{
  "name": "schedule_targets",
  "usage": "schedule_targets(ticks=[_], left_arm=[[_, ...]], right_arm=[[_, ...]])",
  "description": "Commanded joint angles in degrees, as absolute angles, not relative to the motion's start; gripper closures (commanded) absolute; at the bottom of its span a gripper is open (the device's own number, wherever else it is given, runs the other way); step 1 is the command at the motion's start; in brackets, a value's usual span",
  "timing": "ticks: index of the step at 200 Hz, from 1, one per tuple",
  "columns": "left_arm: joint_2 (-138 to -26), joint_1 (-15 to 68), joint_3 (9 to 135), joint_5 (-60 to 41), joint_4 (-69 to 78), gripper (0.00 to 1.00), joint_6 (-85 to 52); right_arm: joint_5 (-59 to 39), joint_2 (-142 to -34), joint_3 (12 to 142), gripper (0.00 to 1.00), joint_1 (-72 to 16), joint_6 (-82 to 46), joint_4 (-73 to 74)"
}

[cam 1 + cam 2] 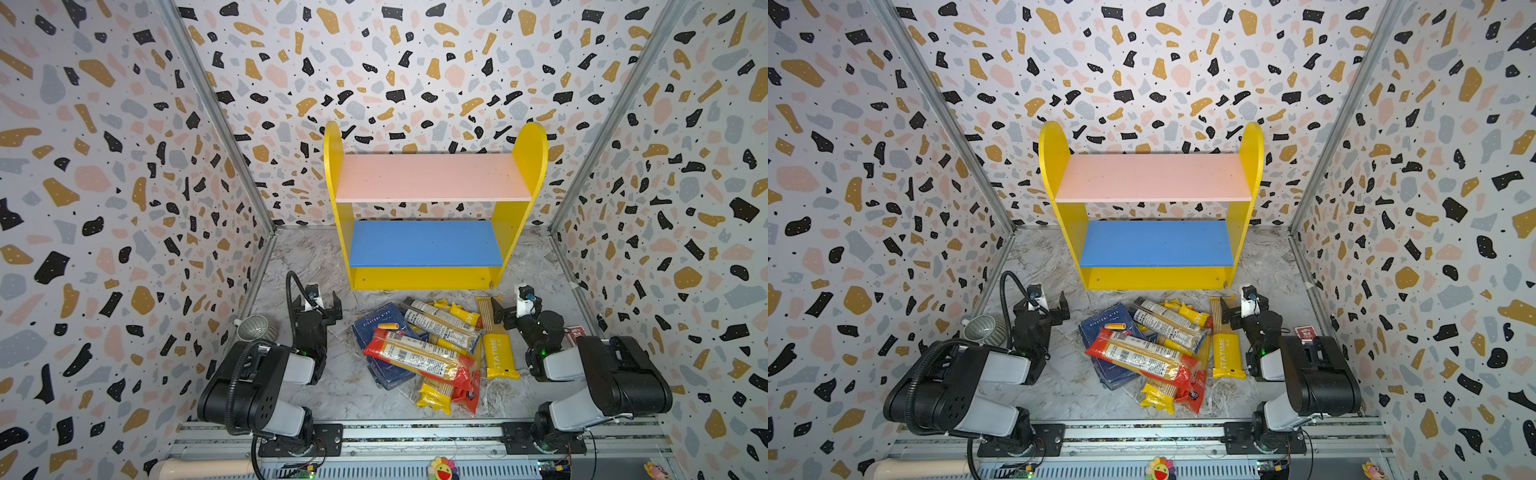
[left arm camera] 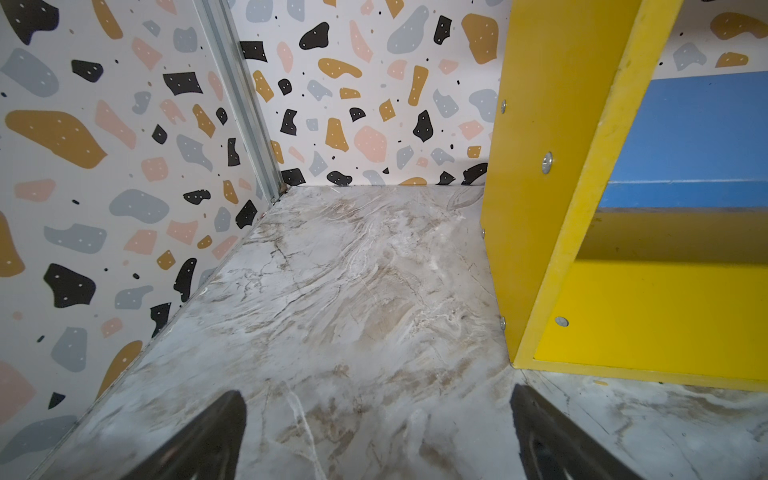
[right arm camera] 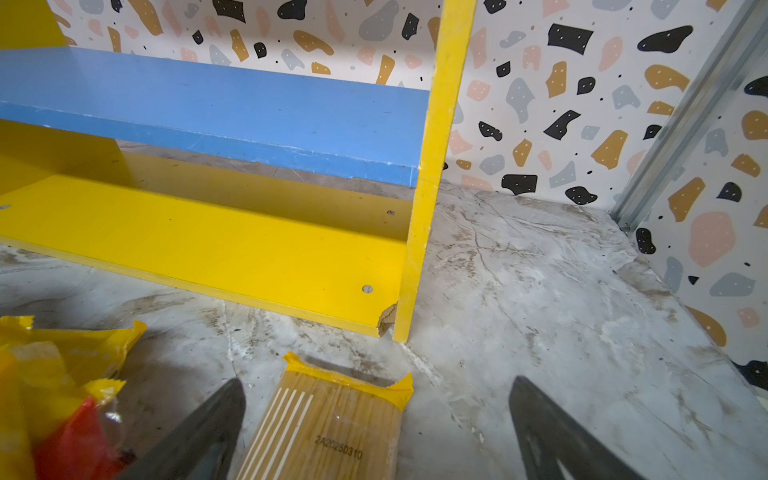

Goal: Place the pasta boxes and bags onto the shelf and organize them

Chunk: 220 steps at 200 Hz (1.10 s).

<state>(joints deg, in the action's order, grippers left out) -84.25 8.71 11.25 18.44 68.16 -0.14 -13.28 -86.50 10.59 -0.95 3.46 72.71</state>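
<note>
Nearby, grey bowl [image 1: 255,328] left of pasta heap [image 1: 424,357], red card pack [image 1: 576,334] right; both jaws spread.

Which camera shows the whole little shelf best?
Both top views: the shelf stands whole there, pink board above blue board. The left wrist view catches only one yellow side and some blue board; the right wrist view, the blue board's end and a chipped bottom corner.

I count 1 shelf [image 1: 432,176], 2 red bags [image 1: 419,357], 1 clear bag [image 1: 440,326], 3+ yellow bags [image 1: 500,353], 1 blue box [image 1: 376,326] for sure, 1 bowl [image 1: 255,328], 1 card pack [image 1: 575,334]
</note>
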Motion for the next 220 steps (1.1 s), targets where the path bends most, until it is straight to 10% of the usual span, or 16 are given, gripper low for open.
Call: schedule_targets(ticks=[1, 106, 181, 220], left_arm=[[-83.94, 8.44, 11.86, 18.28, 70.59, 0.01, 0.0], [-84.33, 8.44, 12.33, 18.51, 70.26, 0.01, 0.0], [-79.35, 9.21, 24.5, 19.47, 45.51, 0.1, -0.22], [-71.75, 12.03, 27.7, 25.69, 36.82, 0.14, -6.52]], right_arm=[[-13.54, -85.61, 11.07, 0.01, -0.63, 2.76, 73.21], [-9.46, -82.79, 10.15, 0.01, 0.15, 0.05, 73.38], [34.73, -69.07, 27.44, 0.01, -16.86, -15.03, 29.39], [24.13, -68.83, 42.85, 0.01, -18.25, -25.99, 0.64]])
